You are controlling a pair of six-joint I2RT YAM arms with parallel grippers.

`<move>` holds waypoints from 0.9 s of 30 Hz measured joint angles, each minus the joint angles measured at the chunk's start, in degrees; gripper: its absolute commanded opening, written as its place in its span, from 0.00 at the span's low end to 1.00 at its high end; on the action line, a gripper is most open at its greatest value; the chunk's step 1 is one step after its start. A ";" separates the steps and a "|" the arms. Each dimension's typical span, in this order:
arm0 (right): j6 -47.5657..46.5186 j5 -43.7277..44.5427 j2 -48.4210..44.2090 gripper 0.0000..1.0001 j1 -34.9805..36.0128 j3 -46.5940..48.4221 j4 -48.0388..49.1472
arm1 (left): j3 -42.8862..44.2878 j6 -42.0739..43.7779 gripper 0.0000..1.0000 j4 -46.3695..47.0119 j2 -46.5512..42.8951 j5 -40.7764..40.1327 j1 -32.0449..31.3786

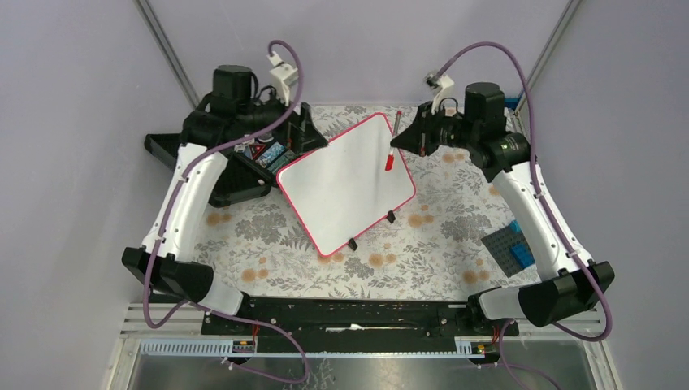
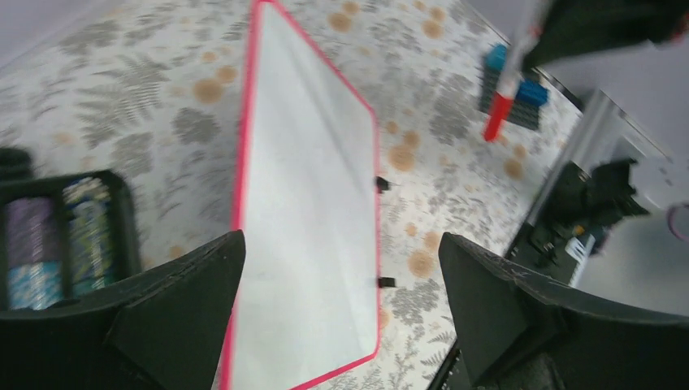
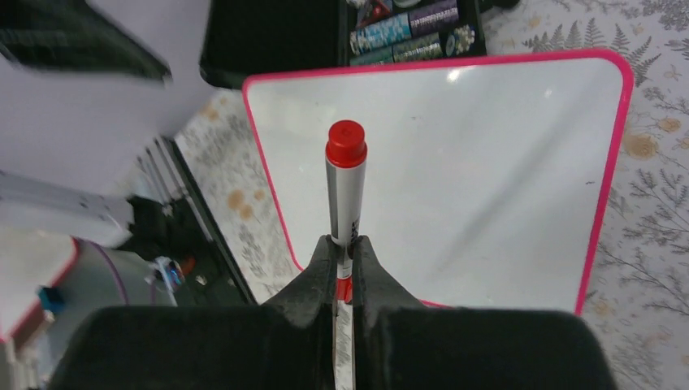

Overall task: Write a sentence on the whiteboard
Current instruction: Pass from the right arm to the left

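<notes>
The whiteboard (image 1: pixel 345 187) lies tilted on the floral cloth, blank, with a red-pink rim and two black clip feet on its near edge. A grey marker (image 3: pixel 346 195) with a red cap sticks out of my right gripper (image 3: pixel 344 248), which is shut on the barrel. In the top view the marker (image 1: pixel 392 150) hangs over the board's far right corner, red end down. My left gripper (image 2: pixel 341 313) is wide open with nothing between its fingers. It hovers over the board's far left edge (image 2: pixel 309 227), and its wrist view also catches the marker (image 2: pixel 505 89).
A black compartment case (image 1: pixel 244 175) with small coloured items sits just left of the board, under the left arm. A dark plate with blue bricks (image 1: pixel 513 248) lies at the right near the right arm. Floral cloth (image 1: pixel 439 236) covers the table.
</notes>
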 measured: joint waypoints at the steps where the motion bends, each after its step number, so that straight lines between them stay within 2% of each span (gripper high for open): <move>1: 3.43 -0.83 0.00 0.00 -0.85 -0.02 1.84 | -0.42 0.35 0.99 0.46 0.00 0.72 -1.92; 6: 19.23 -2.75 0.15 0.00 -3.15 -0.13 11.93 | -4.33 -0.68 0.98 5.29 0.02 4.46 -7.50; 13: 34.47 -5.51 1.25 0.00 -3.17 -4.26 25.24 | -11.61 -9.42 0.91 17.86 0.92 9.20 -12.28; 18: 38.91 -6.86 1.86 0.00 -3.17 -6.82 28.61 | -11.61 -12.63 0.87 22.36 2.84 10.97 -14.86; 22: 40.79 -7.87 1.86 0.00 -3.17 -7.41 30.58 | -11.61 -14.49 0.79 24.63 4.00 12.28 -16.26; 27: 42.16 -9.14 1.86 0.00 -3.17 -8.24 33.07 | -11.56 -16.65 0.60 26.64 5.53 13.38 -16.63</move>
